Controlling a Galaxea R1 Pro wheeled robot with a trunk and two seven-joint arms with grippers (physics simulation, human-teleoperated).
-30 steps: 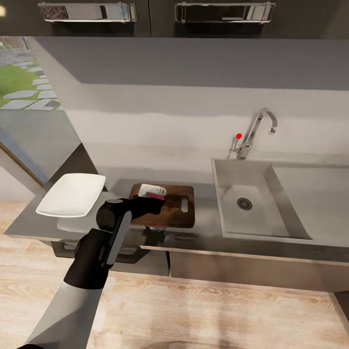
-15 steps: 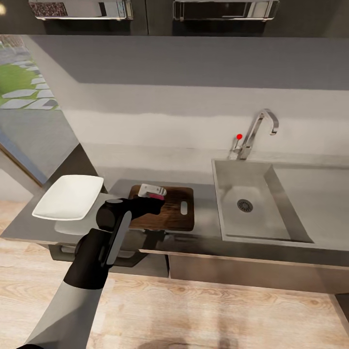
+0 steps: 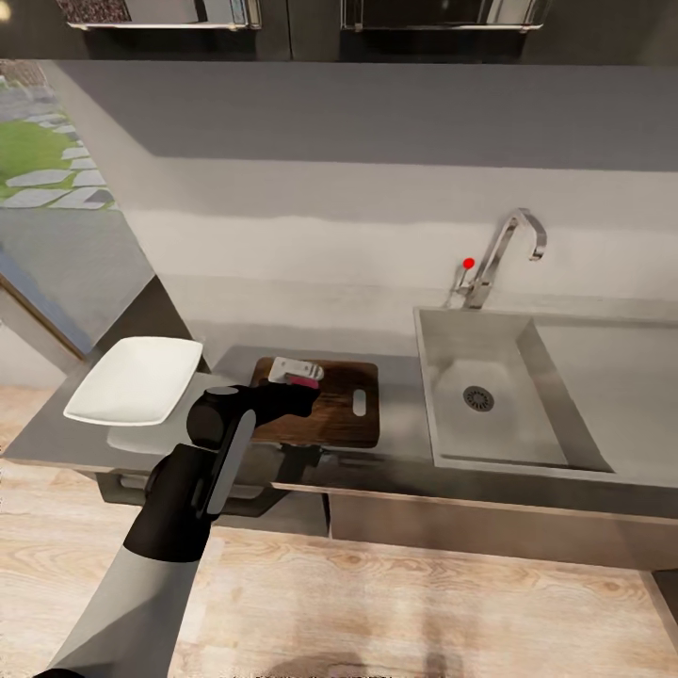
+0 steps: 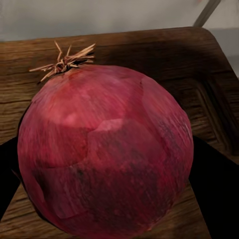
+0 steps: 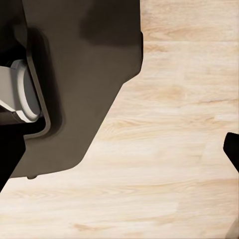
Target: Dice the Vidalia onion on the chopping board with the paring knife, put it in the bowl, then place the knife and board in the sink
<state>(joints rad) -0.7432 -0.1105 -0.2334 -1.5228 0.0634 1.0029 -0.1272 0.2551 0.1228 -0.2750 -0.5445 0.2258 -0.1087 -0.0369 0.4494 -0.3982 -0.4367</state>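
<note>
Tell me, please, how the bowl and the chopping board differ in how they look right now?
The bowl is white and bare inside, while the chopping board is dark brown wood with the onion on it. The bowl has raised sides; the chopping board lies flat, with a slot hole. Both sit on the countertop.

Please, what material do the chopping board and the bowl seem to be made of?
The chopping board looks like dark brown wood with a matte finish: grain lines show in the left wrist view. The bowl looks like glazed white ceramic, smooth and evenly pale, though it could be plastic.
</note>
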